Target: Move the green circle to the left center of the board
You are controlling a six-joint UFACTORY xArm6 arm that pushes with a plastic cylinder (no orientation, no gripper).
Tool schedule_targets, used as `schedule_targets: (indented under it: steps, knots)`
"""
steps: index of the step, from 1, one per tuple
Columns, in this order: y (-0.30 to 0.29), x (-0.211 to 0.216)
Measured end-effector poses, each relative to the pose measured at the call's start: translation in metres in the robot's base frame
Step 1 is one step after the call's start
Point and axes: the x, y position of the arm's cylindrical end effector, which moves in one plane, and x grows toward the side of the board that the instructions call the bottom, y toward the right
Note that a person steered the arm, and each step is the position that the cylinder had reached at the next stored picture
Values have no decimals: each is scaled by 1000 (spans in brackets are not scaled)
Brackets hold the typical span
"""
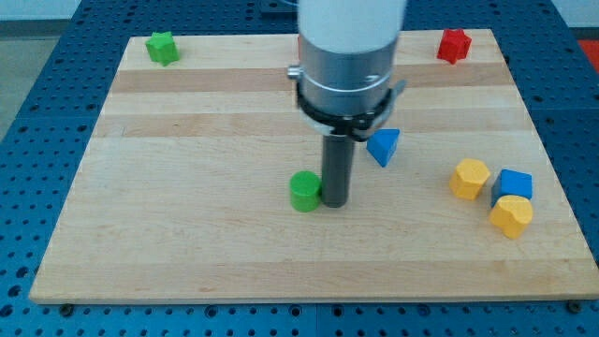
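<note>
My tip upright, mid-board

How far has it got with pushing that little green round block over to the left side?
Done: my tip sits right beside the green circle, on its right side, the correct side for pushing it toward the view's left. In hand: the push itself, though the circle lies near the middle of the board. Left: almost the whole slide to the left center. The green star is far off at the top left corner.

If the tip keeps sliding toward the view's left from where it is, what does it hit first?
My tip sits right beside the green circle, on its right, so it meets that first. Beyond it the board looks free to the left edge.
</note>
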Motion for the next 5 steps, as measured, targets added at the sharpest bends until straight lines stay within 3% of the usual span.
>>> schedule_targets:
  steps: [5]
  knots:
    - [-138,-13]
